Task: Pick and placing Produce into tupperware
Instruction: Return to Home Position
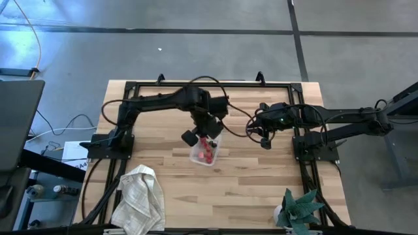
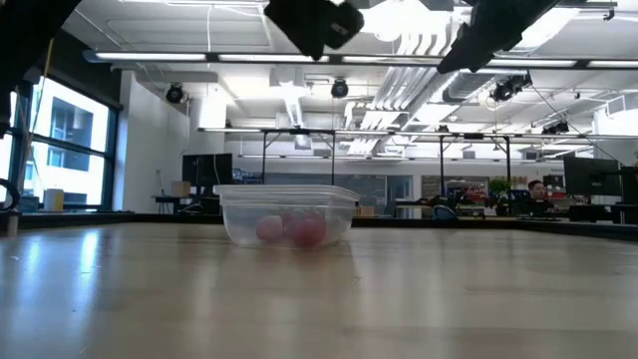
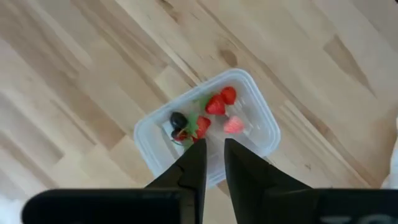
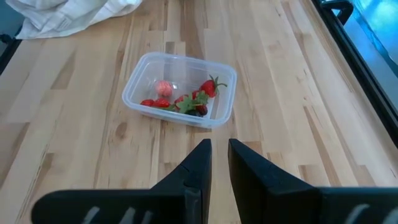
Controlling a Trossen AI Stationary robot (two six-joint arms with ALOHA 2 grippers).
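Where the high view puts the centre of the frame, the clear plastic tupperware (image 1: 208, 156) sits on the light wooden table (image 1: 261, 189), and the produce (image 1: 206, 150) lies inside it. The left wrist view shows red strawberries (image 3: 216, 104), a pale pink piece (image 3: 233, 124) and a dark berry (image 3: 178, 118) with green leaves. The left gripper (image 1: 201, 134) hangs above the container's upper edge, clear of it. Its fingers (image 3: 198, 163) are drawn nearly together with only a slim gap, holding nothing. The right gripper (image 1: 263, 136) waits right of centre, well apart from the container. Its fingers (image 4: 202, 158) are likewise almost closed and empty. From table height the tupperware (image 2: 287, 211) stands flat, left of centre, with reddish pieces (image 2: 295, 231) blurred through its wall. A crumpled white cloth towel (image 1: 140, 199) lies at the lower left of the high view, and a teal leafy plant (image 1: 300, 209) at the lower right.
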